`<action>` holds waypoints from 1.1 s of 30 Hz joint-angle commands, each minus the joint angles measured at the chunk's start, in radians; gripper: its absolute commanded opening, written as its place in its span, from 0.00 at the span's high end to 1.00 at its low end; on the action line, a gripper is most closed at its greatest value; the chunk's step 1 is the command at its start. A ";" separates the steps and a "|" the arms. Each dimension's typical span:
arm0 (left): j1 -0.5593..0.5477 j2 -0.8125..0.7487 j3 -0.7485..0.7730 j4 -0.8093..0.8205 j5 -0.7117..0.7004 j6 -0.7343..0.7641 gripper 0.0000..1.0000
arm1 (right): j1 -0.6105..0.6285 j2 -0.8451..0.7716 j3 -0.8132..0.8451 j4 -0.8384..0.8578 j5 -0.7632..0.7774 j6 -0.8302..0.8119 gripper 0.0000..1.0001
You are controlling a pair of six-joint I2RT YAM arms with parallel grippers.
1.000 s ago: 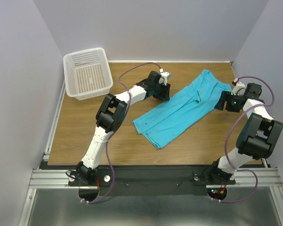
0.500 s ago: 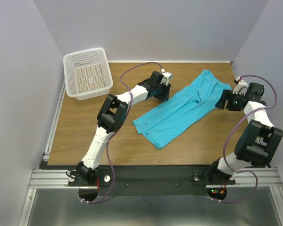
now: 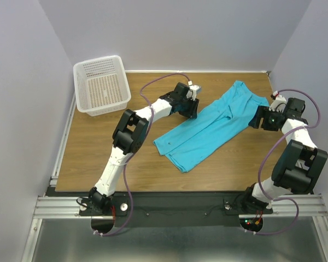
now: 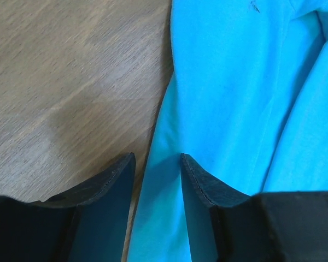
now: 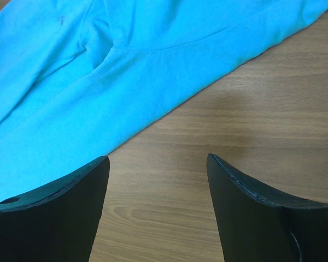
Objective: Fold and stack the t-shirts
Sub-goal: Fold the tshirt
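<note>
One pair of turquoise trousers lies flat in a long diagonal band on the wooden table, from the far right down toward the middle. My left gripper [image 3: 190,110] is down at the trousers' far-left edge. In the left wrist view its jaws [image 4: 157,158] stand partly apart astride that edge of the trousers [image 4: 235,98], the cloth lying flat between them and not pinched. My right gripper [image 3: 261,119] sits at the trousers' right edge. Its jaws [image 5: 157,158] are wide open over bare wood, with the trousers [image 5: 98,71] just ahead and under the left fingertip.
A white perforated basket [image 3: 101,84] stands at the table's far left corner. Grey walls close in the table on three sides. Bare wood [image 3: 98,147] lies left of and in front of the trousers.
The left gripper's jaws have narrowed a little around the trousers' edge. The right arm's elbow has shifted slightly toward the front. The trousers have not moved.
</note>
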 commanded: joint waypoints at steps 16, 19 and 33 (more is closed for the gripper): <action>-0.013 -0.050 -0.035 -0.025 -0.052 0.013 1.00 | -0.003 -0.046 0.005 0.021 -0.013 0.028 0.22; 0.007 -0.082 -0.079 0.015 -0.032 -0.019 1.00 | -0.003 -0.049 0.002 0.021 -0.009 0.025 0.22; 0.119 -0.227 -0.257 0.076 -0.065 -0.054 1.00 | -0.003 -0.061 -0.010 0.021 -0.004 0.024 0.22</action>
